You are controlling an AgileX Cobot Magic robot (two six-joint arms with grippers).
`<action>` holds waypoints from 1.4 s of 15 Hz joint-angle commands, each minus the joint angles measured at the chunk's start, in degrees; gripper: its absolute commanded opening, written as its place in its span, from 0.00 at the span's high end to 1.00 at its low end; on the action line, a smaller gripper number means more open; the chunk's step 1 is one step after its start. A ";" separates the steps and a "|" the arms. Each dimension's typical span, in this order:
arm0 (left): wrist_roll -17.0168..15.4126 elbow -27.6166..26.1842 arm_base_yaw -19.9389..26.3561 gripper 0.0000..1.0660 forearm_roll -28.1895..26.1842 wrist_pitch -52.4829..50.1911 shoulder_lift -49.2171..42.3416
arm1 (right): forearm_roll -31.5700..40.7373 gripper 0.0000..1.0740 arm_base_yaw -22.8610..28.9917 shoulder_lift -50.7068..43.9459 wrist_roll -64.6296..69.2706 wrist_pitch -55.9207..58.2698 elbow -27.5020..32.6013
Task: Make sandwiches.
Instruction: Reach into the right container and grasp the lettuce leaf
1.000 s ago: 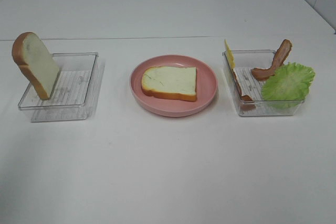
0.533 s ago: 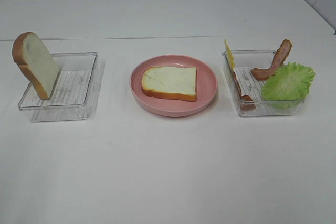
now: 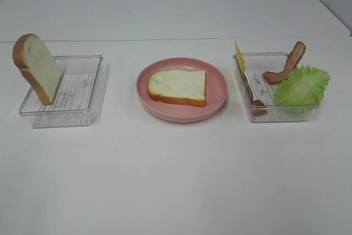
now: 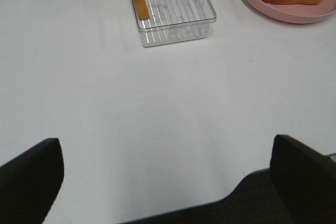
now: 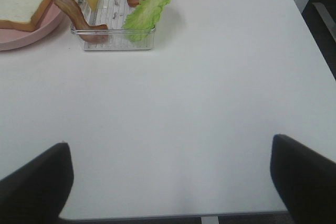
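Pink plate (image 3: 181, 118) carries a bread slice (image 3: 177, 86) flat; a second slice (image 3: 37, 69) leans in the left tray (image 3: 60, 119); lettuce (image 3: 301, 85), bacon (image 3: 290, 62) and cheese (image 3: 240, 56) sit in the right tray (image 3: 280, 113). We judge all light and soft: pinch raised edges. Left gripper (image 4: 165, 182) and right gripper (image 5: 170, 182) gape wide, empty

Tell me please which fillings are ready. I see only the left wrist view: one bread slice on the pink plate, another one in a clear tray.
Observer: A second clear tray stands on the other side of the pink plate. A green lettuce leaf leans over its rim.
Operator: Is there cheese also?
Observer: Yes, a yellow cheese slice stands on edge at the tray's far corner, on the plate side.
Operator: And bacon?
Observer: Two. One bacon strip sticks up over the tray's far rim; the other bacon strip leans along the plate-side wall.
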 commanded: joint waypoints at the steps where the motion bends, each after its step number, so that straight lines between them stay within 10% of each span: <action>1: 0.52 0.29 0.23 0.05 -0.80 -0.97 -0.29 | 0.00 0.08 -0.34 -1.66 -0.63 -0.57 0.17; 7: 0.52 0.29 1.20 0.05 -0.80 -0.97 -2.92 | 0.00 0.08 -0.34 -1.66 -0.63 -0.57 0.17; 10: 0.52 0.29 11.12 0.05 -0.63 -0.97 -8.08 | 0.00 0.08 -0.34 -1.66 -0.63 -0.57 0.17; 21: 0.52 0.29 11.75 0.05 -0.46 -1.03 -9.51 | 0.11 0.08 -0.34 -1.55 -0.63 -0.57 0.17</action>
